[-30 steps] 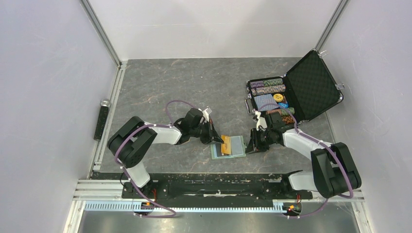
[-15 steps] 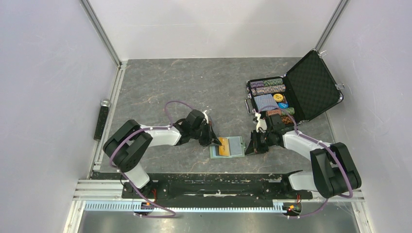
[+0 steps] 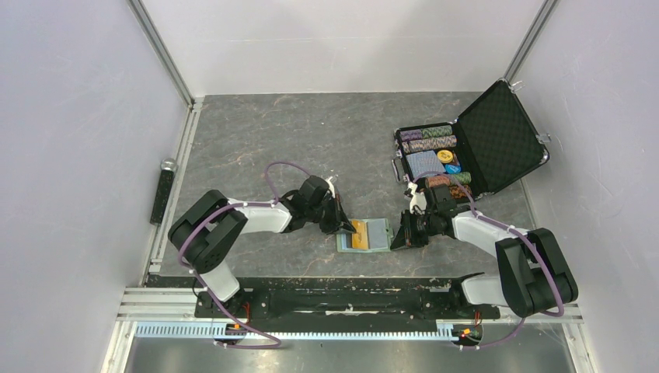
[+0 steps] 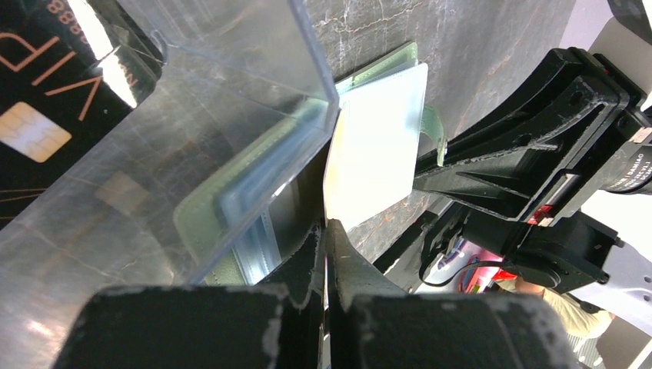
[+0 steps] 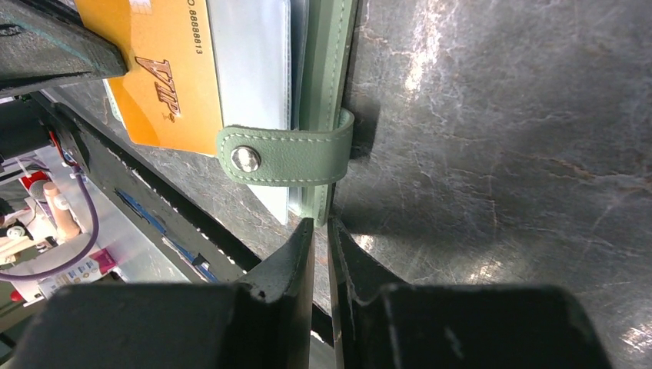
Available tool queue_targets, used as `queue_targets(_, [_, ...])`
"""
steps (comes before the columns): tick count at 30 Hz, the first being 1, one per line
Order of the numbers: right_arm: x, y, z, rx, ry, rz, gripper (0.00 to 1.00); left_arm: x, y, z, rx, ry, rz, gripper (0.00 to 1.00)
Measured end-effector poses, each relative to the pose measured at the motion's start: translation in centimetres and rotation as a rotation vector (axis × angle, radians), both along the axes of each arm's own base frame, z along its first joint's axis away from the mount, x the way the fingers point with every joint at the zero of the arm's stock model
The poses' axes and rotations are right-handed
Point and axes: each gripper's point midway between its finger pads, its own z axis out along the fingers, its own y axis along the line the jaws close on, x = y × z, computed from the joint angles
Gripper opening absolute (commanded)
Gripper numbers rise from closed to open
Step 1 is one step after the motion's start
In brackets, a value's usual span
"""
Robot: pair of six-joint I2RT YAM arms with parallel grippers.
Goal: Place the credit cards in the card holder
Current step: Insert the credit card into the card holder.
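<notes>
Two halves of the card holder (image 3: 377,233) lie open flat between my arms, long axis left to right, with the snap tab (image 5: 284,157) wrapped over the right edge. My right gripper (image 5: 321,223) nips that green edge, jaws nearly together. My left gripper (image 3: 344,226) is clamped on an orange card (image 5: 165,84) reading "VIP", long axis near to far, over the left half. A dark card (image 4: 38,115) also reads "VIP". Bare table (image 3: 311,140) lies beyond, the black case (image 3: 497,140) well apart
</notes>
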Motion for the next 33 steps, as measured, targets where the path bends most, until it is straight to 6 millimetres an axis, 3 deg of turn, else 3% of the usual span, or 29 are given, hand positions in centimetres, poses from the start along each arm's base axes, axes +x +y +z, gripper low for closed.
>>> queue_targets(33, [-0.3, 0.1, 0.0, 0.01, 0.009, 0.005, 0.14, 1.0, -1.9, 0.4, -0.056, 0.01, 0.003, 0.02])
